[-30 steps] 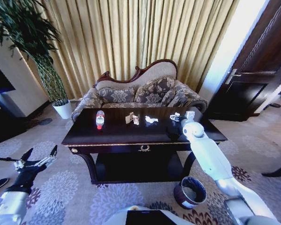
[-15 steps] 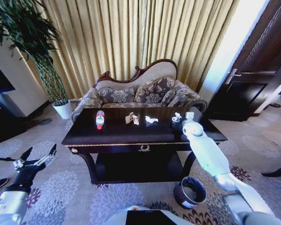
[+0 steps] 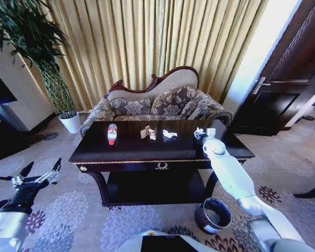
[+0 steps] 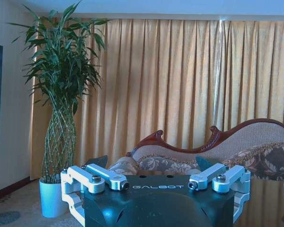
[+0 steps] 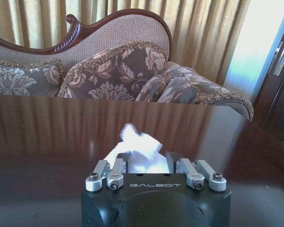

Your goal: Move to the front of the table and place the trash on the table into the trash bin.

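So the table [image 3: 131, 149] is this big glossy dark wood slab with gold trim. The round dark trash bin [image 3: 212, 215] sits on the carpet by its front right corner. My right gripper [image 5: 154, 163] is low over the tabletop, fingers pinched onto a crumpled white paper scrap [image 5: 137, 151]. My left gripper [image 3: 34, 176] hangs spread wide, holding nothing, well off to the side.

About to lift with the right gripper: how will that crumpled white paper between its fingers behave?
The crumpled paper looks thin and creased, so probably very light and easily squashed. Its loose folds sticking above the right gripper suggest it may deform or slip unless pinched well.
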